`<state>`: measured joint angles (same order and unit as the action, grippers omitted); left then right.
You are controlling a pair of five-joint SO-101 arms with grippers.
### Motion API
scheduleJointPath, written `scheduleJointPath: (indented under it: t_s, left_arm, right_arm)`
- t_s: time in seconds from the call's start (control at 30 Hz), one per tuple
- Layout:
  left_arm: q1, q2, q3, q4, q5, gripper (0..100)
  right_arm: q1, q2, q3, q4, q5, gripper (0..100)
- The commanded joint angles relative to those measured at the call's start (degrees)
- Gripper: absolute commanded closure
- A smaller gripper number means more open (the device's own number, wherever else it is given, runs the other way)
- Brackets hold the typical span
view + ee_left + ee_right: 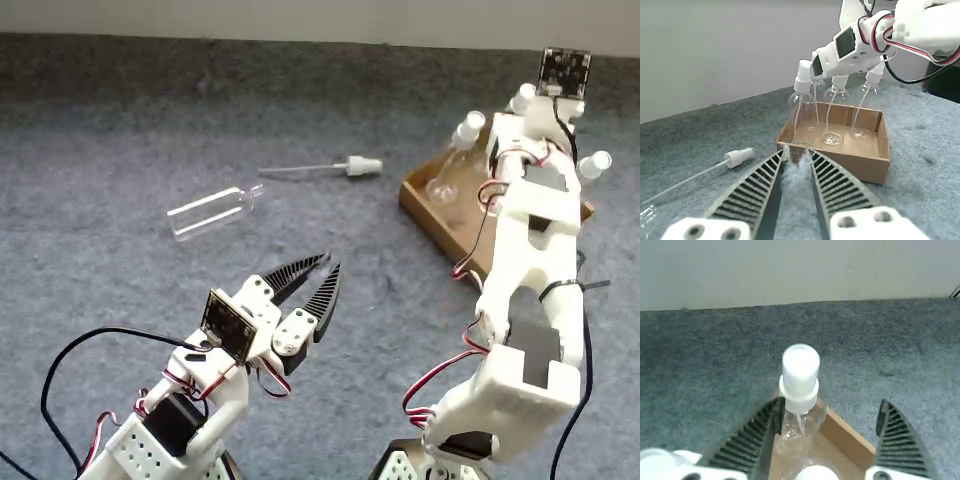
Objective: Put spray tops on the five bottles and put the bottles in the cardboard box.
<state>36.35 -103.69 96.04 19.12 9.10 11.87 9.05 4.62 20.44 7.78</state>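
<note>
High view, step: I judge four bottles finished and the fifth waiting. The bare bottle (212, 212) and the loose spray top (360, 166) lie apart on the table (120, 130), so capping is still to be done.
High view, bare bottle: it lies on its side off to the left of my left gripper (331, 261), with its long axis running neck-first toward the spray top.
High view, spray top: it lies flat ahead of my left gripper and a little left. Its tube (300, 169) points back at the bottle's neck and its head toward the cardboard box (430, 215).
Left wrist view, left gripper (797, 150): the jaws are nearly together with a narrow gap, holding nothing.
Left wrist view, cardboard box (875, 160): it sits ahead, with four capped bottles (802, 102) upright inside, as far as I can count.
Right wrist view, right gripper (831, 407): the jaws are partly open and grip nothing. One capped bottle (800, 385) stands upright just beside one jaw.
Next move: I expect to close my right jaws at a capped bottle in the box while my left jaws stay nearly shut.
</note>
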Motion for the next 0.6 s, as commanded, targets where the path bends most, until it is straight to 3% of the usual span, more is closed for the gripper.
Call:
scheduleJointPath:
  t_s: [0.0, 0.2, 0.57]
  left_arm:
    - [-0.66, -0.13, 1.01, 0.62, 0.26, 99]
    - [-1.63, -0.48, 1.01, 0.70, 0.26, 99]
    - [-19.65, -0.57, -2.42, 0.35, 0.26, 99]
  right_arm:
    - [-1.63, -4.70, -9.36, 6.37, 0.26, 74.8]
    - [-3.03, -4.70, -19.21, 17.19, 0.26, 75.2]
    - [-12.09, -4.70, -28.44, 38.37, 0.26, 79.4]
